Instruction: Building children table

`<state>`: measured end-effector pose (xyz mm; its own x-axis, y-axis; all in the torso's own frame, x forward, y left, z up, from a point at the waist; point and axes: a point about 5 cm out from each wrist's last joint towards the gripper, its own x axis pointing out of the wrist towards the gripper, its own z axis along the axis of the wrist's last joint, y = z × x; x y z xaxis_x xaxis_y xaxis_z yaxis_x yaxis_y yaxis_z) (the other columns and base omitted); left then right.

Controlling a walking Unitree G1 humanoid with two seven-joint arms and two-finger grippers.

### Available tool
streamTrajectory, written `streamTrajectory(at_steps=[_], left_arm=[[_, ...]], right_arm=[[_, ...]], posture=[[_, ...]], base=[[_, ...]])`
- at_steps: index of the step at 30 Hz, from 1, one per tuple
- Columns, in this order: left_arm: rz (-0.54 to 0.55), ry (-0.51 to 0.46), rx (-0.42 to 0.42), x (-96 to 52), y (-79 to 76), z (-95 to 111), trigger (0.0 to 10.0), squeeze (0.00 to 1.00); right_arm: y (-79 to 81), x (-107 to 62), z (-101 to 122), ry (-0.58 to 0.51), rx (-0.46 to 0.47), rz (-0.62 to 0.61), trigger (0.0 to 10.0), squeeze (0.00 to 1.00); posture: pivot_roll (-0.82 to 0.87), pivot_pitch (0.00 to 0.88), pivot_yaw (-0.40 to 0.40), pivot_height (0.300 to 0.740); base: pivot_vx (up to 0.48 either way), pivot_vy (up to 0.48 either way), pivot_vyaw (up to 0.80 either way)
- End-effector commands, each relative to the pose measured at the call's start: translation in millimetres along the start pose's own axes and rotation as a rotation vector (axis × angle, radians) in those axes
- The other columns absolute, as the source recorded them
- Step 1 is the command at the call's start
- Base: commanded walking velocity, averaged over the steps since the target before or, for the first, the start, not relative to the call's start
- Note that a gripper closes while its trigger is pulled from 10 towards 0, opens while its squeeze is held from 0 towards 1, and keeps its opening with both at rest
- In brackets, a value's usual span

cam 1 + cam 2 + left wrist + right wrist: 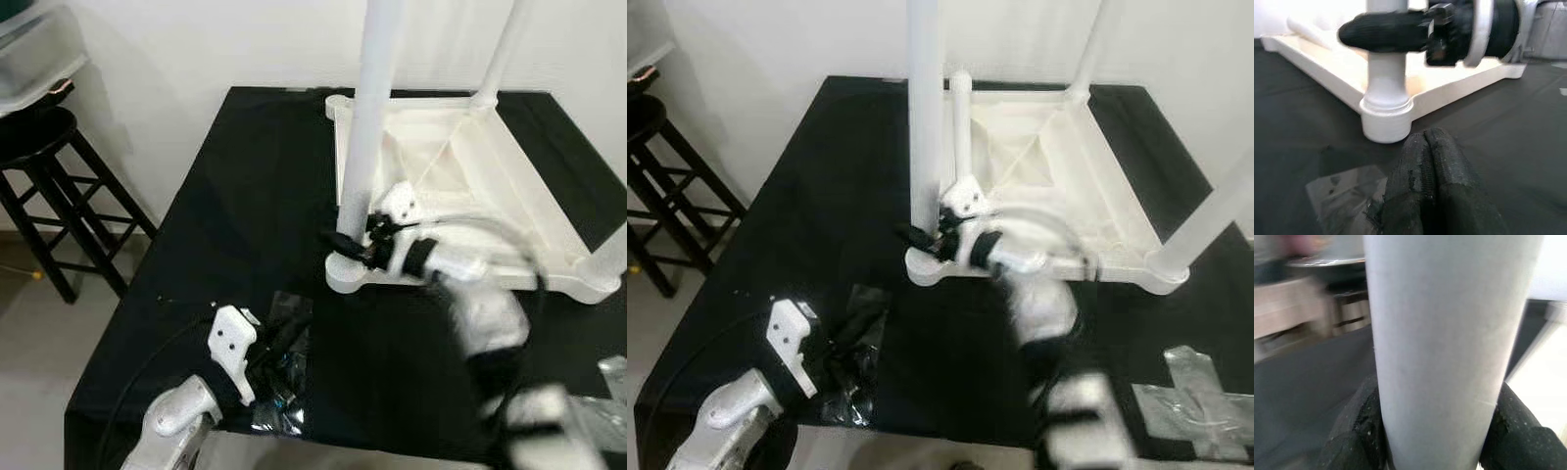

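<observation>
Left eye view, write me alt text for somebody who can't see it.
The right gripper grips the near white plastic table leg just above its socket on the upside-down white children's tabletop, which lies on a black cloth-covered table. The left gripper rests shut beside a clear plastic bag; a black wooden stool stands at left.

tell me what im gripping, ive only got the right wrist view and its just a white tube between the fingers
Observer: The right gripper is clamped on the table leg low down, near its corner socket on the upturned tabletop.
Operator: is the leg upright
Observer: Yes, it stands upright from the near-left corner; other legs stand at other corners.
Operator: wheres my left arm
Observer: The left gripper is shut, resting low on the black table over a clear plastic bag, apart from the tabletop.
</observation>
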<state>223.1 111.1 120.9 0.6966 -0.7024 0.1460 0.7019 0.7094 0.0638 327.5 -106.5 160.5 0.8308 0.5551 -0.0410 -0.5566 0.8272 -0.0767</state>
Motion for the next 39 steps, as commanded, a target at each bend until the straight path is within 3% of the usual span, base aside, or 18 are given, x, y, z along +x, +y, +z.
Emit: streamTrajectory(at_steps=[1, 2, 4, 10, 11, 13, 14, 16, 21, 22, 23, 24, 27, 34, 35, 37, 38, 39], left_arm=[[0.002, 0.012, 0.008, -3.1, 0.7, 0, 10.0, 0.00], [0.002, 0.012, 0.008, -3.1, 0.7, 0, 10.0, 0.00], [0.003, 0.013, 0.007, -2.6, 2.3, -1, 10.0, 0.00], [-0.005, 0.015, 0.003, -1.3, 3.2, -2, 10.0, 0.00], [0.001, 0.014, 0.006, -1.5, 3.3, -2, 10.0, 0.00], [0.011, 0.012, 0.009, -1.5, 3.4, -1, 10.0, 0.00], [0.010, 0.012, 0.009, -1.5, 3.3, -1, 10.0, 0.00], [0.008, 0.012, 0.008, -1.1, 3.2, -1, 10.0, 0.00], [0.000, 0.013, 0.003, 0.1, 2.5, -2, 10.0, 0.00], [-0.001, 0.012, 0.003, 0.5, 2.2, -2, 10.0, 0.00], [-0.001, 0.012, 0.003, 0.9, 1.9, -2, 10.0, 0.00], [-0.001, 0.012, 0.003, 0.9, 1.9, -2, 10.0, 0.00], [0.003, 0.009, 0.004, 1.5, 1.6, -2, 10.0, 0.00], [0.005, 0.009, 0.004, 1.6, 1.3, -2, 10.0, 0.00], [0.005, 0.010, 0.003, 1.7, 1.2, -3, 10.0, 0.00], [0.004, 0.010, 0.003, 1.7, 1.2, -3, 10.0, 0.00], [0.004, 0.011, 0.004, 1.6, 1.1, -3, 10.0, 0.00], [0.004, 0.011, 0.004, 1.6, 1.1, -3, 10.0, 0.00]], right_arm=[[33.0, -12.7, -45, 0.218, 0.051, 0.019, 0.0, 0.00], [33.0, -12.7, -45, 0.218, 0.051, 0.019, 0.0, 0.00], [45.2, -6.4, -26, 0.119, 0.095, 0.127, 0.0, 0.00], [37.3, 3.7, -30, 0.152, 0.007, 0.137, 0.0, 0.00], [38.3, 3.9, -27, 0.150, 0.003, 0.129, 10.0, 0.00], [34.2, 4.2, -24, 0.155, 0.021, 0.113, 10.0, 0.00], [33.2, 2.8, -20, 0.145, 0.023, 0.123, 10.0, 1.00], [32.5, 1.9, -16, 0.133, 0.013, 0.162, 10.0, 1.00], [20.4, -1.1, 9, 0.072, -0.109, 0.347, 10.0, 0.99], [14.7, -1.7, 14, 0.058, -0.139, 0.396, 10.0, 0.20], [6.8, -2.1, 20, 0.042, -0.154, 0.442, 10.0, 0.00], [6.8, -2.1, 20, 0.042, -0.154, 0.442, 10.0, 0.00], [-18.2, -1.2, 37, 0.017, -0.151, 0.537, 10.0, 0.00], [-34.1, -2.0, 39, 0.052, -0.125, 0.626, 10.0, 0.00], [-39.3, -2.4, 39, 0.062, -0.103, 0.665, 5.5, 0.00], [-42.5, -2.7, 40, 0.066, -0.089, 0.690, 5.5, 0.00], [-45.0, -2.8, 40, 0.068, -0.075, 0.714, 0.0, 0.00], [-45.0, -2.8, 40, 0.068, -0.075, 0.714, 0.0, 0.00]], posture=[[0.02, 0.143, 0.000, 0.740], [0.02, 0.143, 0.000, 0.740], [-0.01, 0.129, 0.018, 0.740], [0.01, 0.130, 0.011, 0.740], [0.01, 0.130, 0.011, 0.740], [0.01, 0.131, 0.010, 0.740], [0.01, 0.131, 0.010, 0.740], [0.01, 0.130, 0.008, 0.740], [0.01, 0.127, 0.007, 0.740], [0.01, 0.125, 0.004, 0.740], [0.01, 0.124, 0.000, 0.740], [0.01, 0.124, 0.000, 0.740], [0.01, 0.123, -0.003, 0.740], [0.02, 0.119, -0.006, 0.740], [0.02, 0.119, -0.006, 0.740], [0.02, 0.119, -0.006, 0.740], [0.02, 0.122, -0.007, 0.740], [0.02, 0.122, -0.007, 0.740]], base=[[0.000, 0.000, 0.00], [0.000, 0.000, 0.00], [0.000, 0.000, 0.00], [0.000, 0.000, 0.00], [0.000, 0.000, 0.00], [0.000, 0.000, 0.00], [0.000, 0.000, 0.00], [0.000, 0.000, 0.00], [0.000, 0.000, 0.00], [0.000, 0.000, 0.00], [0.000, 0.000, 0.00], [0.000, 0.000, 0.00], [0.000, 0.000, 0.00], [0.000, 0.000, 0.00], [0.000, 0.000, 0.00], [0.000, 0.000, 0.00], [0.000, 0.000, 0.00], [0.000, 0.000, 0.00]])
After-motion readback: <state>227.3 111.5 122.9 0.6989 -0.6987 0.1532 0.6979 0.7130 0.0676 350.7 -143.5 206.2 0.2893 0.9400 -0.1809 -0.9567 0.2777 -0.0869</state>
